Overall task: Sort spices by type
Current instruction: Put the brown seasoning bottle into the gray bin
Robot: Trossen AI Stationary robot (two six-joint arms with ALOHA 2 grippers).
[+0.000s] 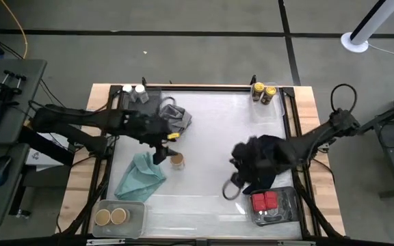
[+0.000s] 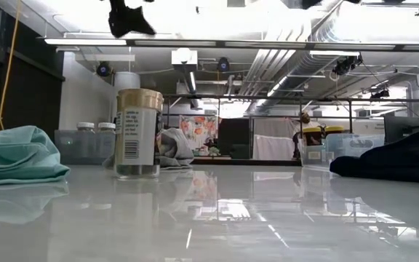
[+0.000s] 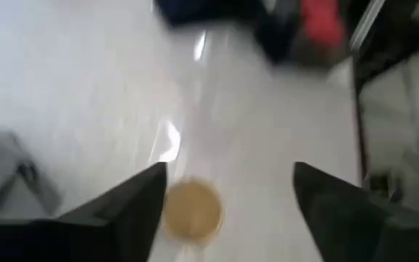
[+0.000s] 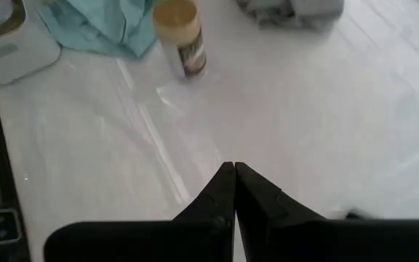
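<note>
While your left gripper is hanging with its fingers spread apart above the tan-lidded jar, gripping nothing, that jar is standing upright on the white table, just beside the teal cloth. Farther from the jar, your right gripper is moving pressed together, empty, over the navy cloth.

You had a tan-lidded jar standing upright on the table, just right of the teal cloth. Two like jars sat in the near-left tray, red tins in the near-right tray.
</note>
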